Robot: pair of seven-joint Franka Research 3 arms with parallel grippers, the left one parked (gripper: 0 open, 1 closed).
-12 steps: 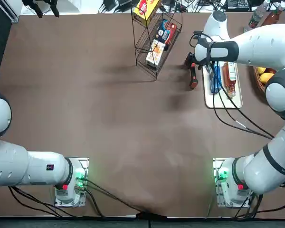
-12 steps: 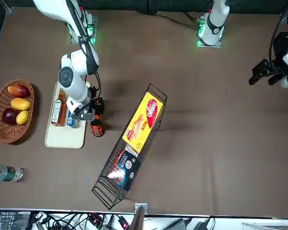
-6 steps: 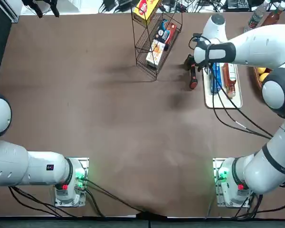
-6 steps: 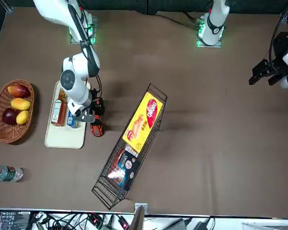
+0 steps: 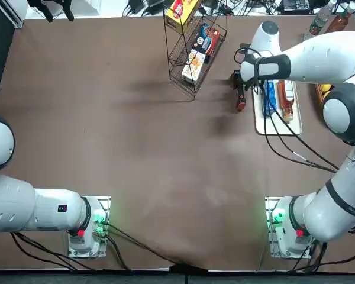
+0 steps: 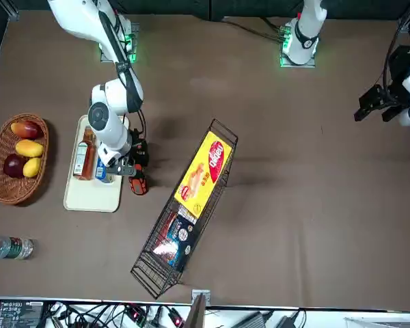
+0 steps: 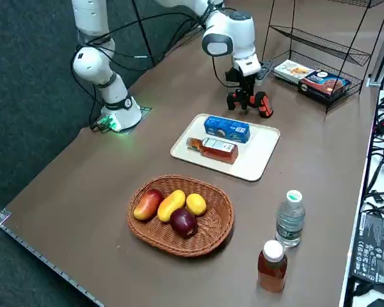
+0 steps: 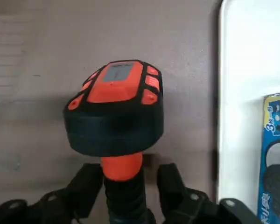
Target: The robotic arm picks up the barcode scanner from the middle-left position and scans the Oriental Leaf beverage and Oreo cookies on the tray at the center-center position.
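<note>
The black and orange barcode scanner (image 8: 114, 107) lies on the brown table just beside the white tray (image 5: 278, 127), also seen in the front view (image 6: 138, 182) and the right side view (image 7: 264, 104). My right gripper (image 8: 126, 186) is down over its handle and open, one finger (image 8: 86, 184) on each side with a small gap. On the tray lie the blue Oreo cookies (image 7: 226, 128) and the amber Oriental Leaf beverage (image 7: 211, 148), side by side. In the top view the arm's wrist (image 5: 266, 62) covers the tray's far end.
An upright black wire rack (image 5: 195, 50) with snack boxes lies close to the scanner on the side away from the tray. A wicker fruit basket (image 7: 182, 214) sits past the tray. A water bottle (image 7: 290, 217) and a reddish bottle (image 7: 272, 265) stand near the table's edge.
The right wrist has shifted slightly and settled lower over the scanner. The scanner and the tray's items have not moved.
</note>
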